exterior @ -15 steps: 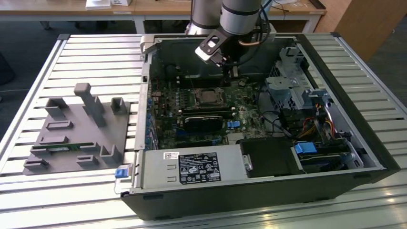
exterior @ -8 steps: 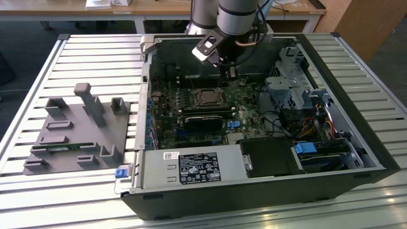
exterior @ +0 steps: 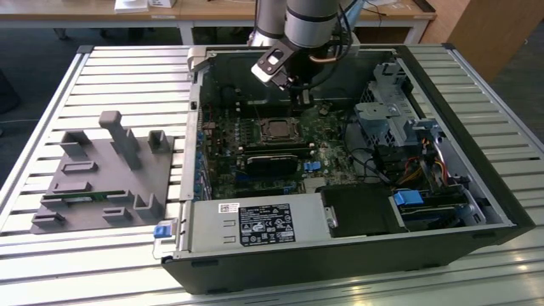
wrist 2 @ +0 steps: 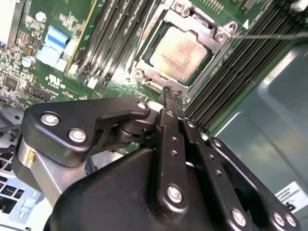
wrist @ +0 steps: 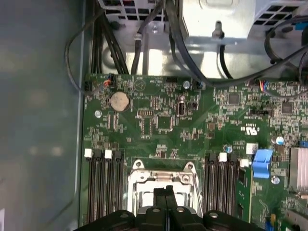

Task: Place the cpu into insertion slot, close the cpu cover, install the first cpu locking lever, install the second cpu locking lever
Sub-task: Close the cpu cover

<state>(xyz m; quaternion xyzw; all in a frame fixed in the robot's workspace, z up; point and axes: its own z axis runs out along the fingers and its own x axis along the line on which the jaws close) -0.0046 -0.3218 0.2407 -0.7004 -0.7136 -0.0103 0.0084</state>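
The gripper [wrist 2: 169, 92] hangs over the motherboard [wrist 2: 57, 72] with its fingers pressed together and nothing between them. Just beyond its tips the cpu [wrist 2: 178, 50] sits in its socket, and the cpu cover [wrist 2: 217, 34] lies as a frame around it.

The cpu [wrist 2: 179, 52], a flat square chip with a dull silver-grey top, is seated level in its socket near the middle of the motherboard [exterior: 255, 167]. The cpu cover [wrist 2: 210, 54], a thin silvery frame, lies flat around it, with the chip top exposed through the square opening.
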